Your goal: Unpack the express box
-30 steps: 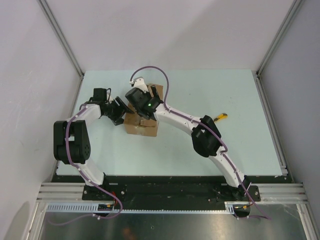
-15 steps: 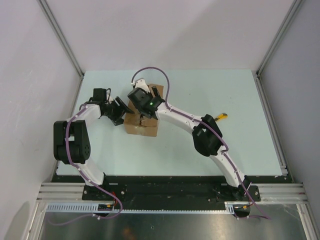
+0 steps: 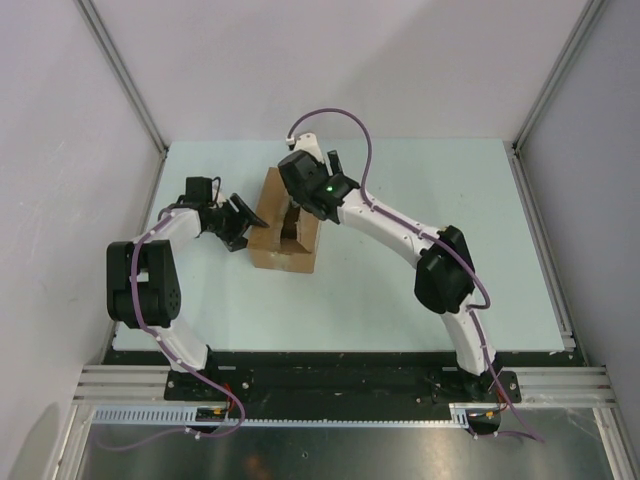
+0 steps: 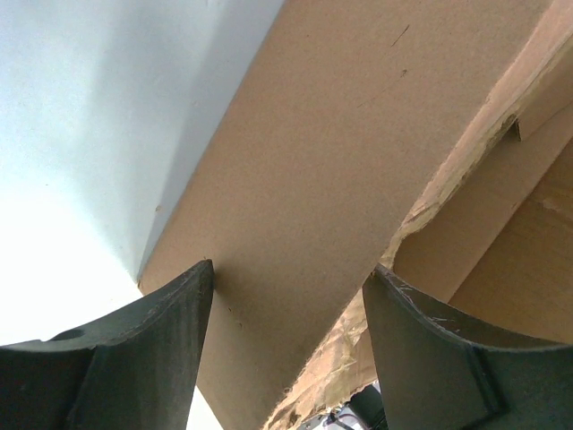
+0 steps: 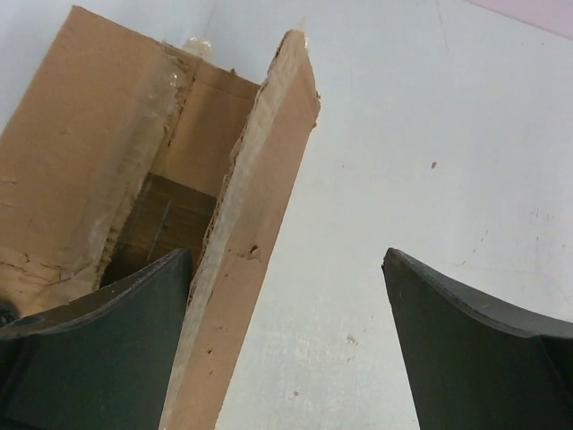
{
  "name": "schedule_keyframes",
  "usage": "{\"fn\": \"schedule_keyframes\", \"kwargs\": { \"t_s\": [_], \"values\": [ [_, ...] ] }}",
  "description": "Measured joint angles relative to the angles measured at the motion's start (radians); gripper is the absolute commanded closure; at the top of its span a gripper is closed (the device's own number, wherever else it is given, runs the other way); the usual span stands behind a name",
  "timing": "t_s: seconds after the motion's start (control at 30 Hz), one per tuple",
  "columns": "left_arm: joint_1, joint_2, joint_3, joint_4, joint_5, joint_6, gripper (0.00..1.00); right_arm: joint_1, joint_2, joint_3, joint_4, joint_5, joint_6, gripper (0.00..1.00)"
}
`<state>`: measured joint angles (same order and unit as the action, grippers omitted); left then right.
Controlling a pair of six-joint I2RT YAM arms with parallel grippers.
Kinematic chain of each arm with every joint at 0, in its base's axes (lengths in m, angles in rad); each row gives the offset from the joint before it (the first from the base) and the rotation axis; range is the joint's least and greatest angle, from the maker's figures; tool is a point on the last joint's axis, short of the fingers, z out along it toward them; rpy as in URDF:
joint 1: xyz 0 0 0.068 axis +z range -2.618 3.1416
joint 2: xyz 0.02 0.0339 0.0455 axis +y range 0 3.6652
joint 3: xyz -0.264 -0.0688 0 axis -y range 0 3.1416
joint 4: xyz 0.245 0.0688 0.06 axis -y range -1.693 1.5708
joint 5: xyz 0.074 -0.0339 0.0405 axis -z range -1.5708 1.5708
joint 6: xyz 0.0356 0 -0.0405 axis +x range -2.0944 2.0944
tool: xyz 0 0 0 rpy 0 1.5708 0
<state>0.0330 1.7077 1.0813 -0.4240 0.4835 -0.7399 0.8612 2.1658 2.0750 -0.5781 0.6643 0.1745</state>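
One express box (image 3: pixel 285 256); the right wrist view shows its dark interior, at 9 o'clock. Left gripper (image 4: pixel 288 273) is part open, with the box's side between its fingers; right gripper (image 5: pixel 285 260) gapes, empty.

Both the left arm (image 3: pixel 172 224) and the right arm (image 3: pixel 385 228) have white links joined by bulky black joint housings (the elbows are the fattest). A purple cable (image 3: pixel 345 118) trails along each from the bases at 6 o'clock. A green light (image 3: pixel 328 190) glows on the right wrist. The fingers (image 5: pixel 483 349) are dark, curved wedges.
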Motion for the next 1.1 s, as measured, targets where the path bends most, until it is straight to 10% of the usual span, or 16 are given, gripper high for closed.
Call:
{"fn": "schedule_keyframes", "kwargs": {
  "t_s": [1.1],
  "values": [
    [0.004, -0.014, 0.000, -0.012, 0.011, 0.070, 0.25, -0.075, -0.159, -0.347, 0.024, -0.108, 0.126, 0.14]
  ]
}}
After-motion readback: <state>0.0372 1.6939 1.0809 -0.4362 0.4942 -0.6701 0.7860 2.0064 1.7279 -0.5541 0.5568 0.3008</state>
